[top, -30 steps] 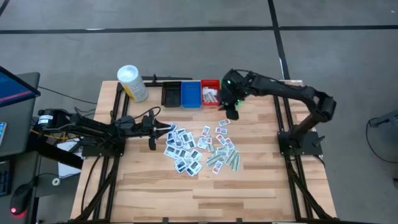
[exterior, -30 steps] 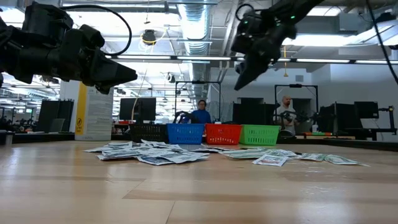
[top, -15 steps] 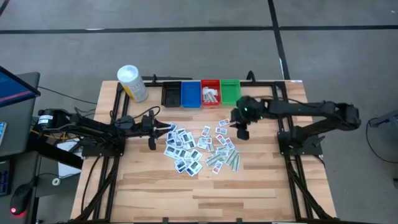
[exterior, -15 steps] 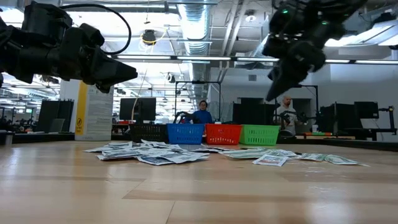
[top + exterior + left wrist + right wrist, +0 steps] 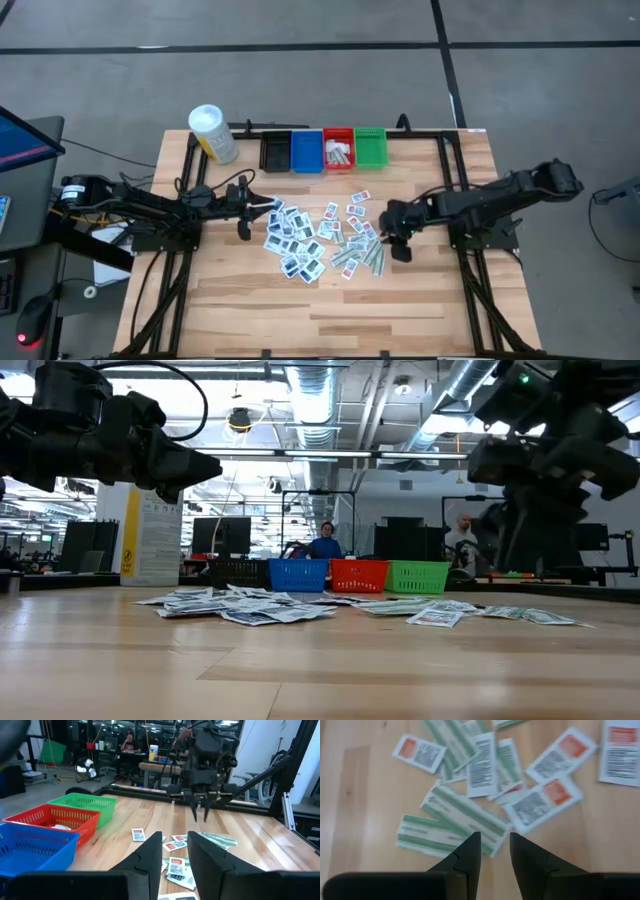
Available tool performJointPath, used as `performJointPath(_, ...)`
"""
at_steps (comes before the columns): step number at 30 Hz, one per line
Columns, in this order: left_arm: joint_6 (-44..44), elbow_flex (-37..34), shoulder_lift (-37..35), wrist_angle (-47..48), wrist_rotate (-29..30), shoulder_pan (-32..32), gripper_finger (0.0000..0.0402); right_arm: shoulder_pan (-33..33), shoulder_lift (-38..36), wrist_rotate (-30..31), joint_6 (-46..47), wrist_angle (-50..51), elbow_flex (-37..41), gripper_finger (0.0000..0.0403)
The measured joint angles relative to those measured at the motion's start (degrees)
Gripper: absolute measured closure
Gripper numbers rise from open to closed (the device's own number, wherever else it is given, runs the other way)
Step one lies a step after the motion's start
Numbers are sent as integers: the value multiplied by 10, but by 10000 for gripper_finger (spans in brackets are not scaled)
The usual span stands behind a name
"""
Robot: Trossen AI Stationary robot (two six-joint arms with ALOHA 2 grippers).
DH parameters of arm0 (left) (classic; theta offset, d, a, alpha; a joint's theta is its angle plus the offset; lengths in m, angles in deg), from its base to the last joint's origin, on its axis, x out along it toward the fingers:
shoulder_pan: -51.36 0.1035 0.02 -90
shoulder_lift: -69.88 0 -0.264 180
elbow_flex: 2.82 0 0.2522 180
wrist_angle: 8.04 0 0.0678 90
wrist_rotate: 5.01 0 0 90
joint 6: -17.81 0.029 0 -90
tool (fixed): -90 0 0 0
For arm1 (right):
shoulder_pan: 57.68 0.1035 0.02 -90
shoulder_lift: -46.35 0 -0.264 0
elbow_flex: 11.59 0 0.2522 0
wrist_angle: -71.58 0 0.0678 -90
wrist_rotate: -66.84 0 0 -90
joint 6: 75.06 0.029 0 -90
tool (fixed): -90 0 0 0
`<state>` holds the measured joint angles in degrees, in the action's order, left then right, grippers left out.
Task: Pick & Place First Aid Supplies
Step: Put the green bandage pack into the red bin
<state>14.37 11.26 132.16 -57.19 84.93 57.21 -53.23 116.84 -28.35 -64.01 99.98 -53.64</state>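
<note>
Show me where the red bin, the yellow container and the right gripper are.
red bin (image 5: pixel 338 152): high view, on its inside floor.
yellow container (image 5: pixel 212 133): high view, on its white cap.
right gripper (image 5: pixel 398 247): high view, midway between its fingertips.

Grey floor (image 5: pixel 300 90) crossed by dark lines; exposed ducts (image 5: pixel 310 400) and strip lights overhead; desks (image 5: pixel 155 767) behind.

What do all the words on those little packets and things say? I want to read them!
No text here can be read, so no line can be quoted.
Packets under the right gripper: black print and orange blocks, too blurred.
Packets near the left gripper: too small.
White and yellow sign in the room behind: too small.
Bins and yellow container: no readable writing.
</note>
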Motion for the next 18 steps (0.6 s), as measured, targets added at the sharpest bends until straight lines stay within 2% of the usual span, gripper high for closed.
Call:
performJointPath(7, -2, 0, 0, -2, 0, 0, 309, 11, 44, 35, -18, -31, 0, 305)
performJointPath(18, -3, 0, 0, -2, 0, 0, 309, 12, 147, 37, -26, -77, -2, 305)
